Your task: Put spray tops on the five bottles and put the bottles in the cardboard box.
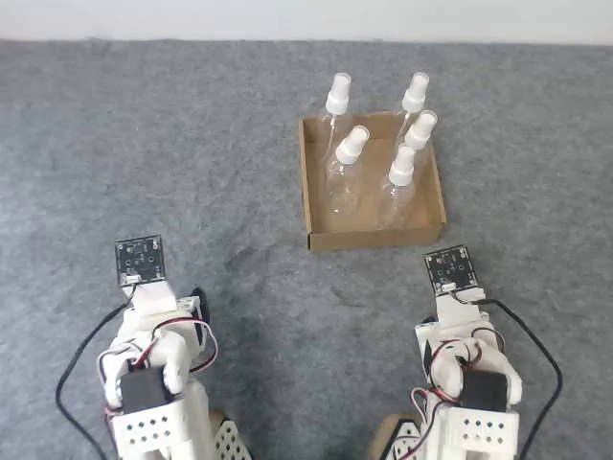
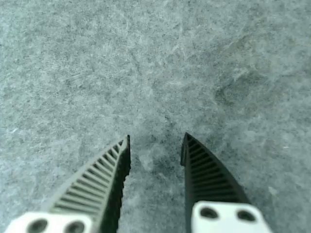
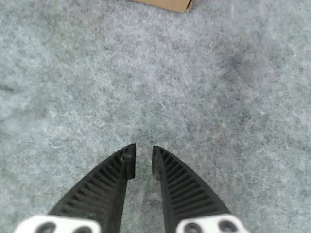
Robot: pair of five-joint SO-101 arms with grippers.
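Left claw narrowly open, right claw barely ajar, both empty, I feared a stray reach toppling the bottles in the cardboard box.

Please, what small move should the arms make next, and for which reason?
Probably none. All five bottles appear to stand in the cardboard box with spray tops on, and the left gripper and right gripper are empty above the carpet. I would leave both arms parked.
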